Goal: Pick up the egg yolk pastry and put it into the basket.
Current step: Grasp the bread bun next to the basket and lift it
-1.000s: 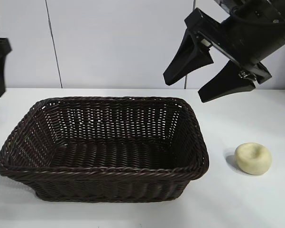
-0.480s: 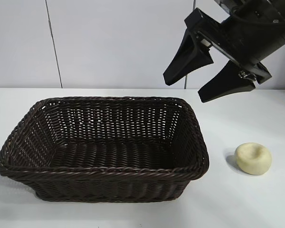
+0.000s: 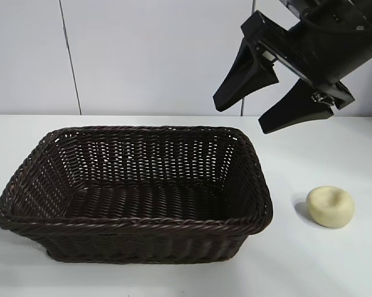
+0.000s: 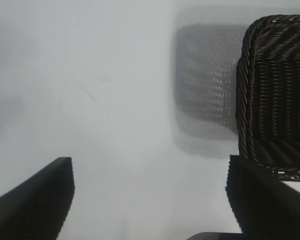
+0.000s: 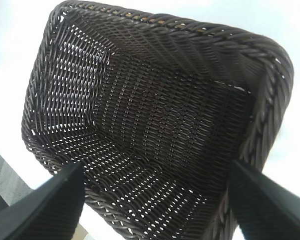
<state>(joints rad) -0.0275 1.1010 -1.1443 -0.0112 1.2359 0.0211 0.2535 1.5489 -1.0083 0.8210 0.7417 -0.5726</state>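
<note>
White bench [image 3: 334, 260], egg yolk pastry [image 3: 330, 206] sitting untouched beside the empty basket [image 3: 136, 229], right end effector [image 3: 269, 102] hanging overhead spread wide, nothing's grabbed yet

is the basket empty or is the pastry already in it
Empty. The basket shows only bare weave inside, and the egg yolk pastry sits on the table to its right, apart from it.

Only change I see: left end effector [image 4: 149, 200] has left the exterior view's left edge w/in the last sec; it shows now only on its own wrist cam, fingers apart, beside the basket [image 4: 274, 100] corner.
</note>
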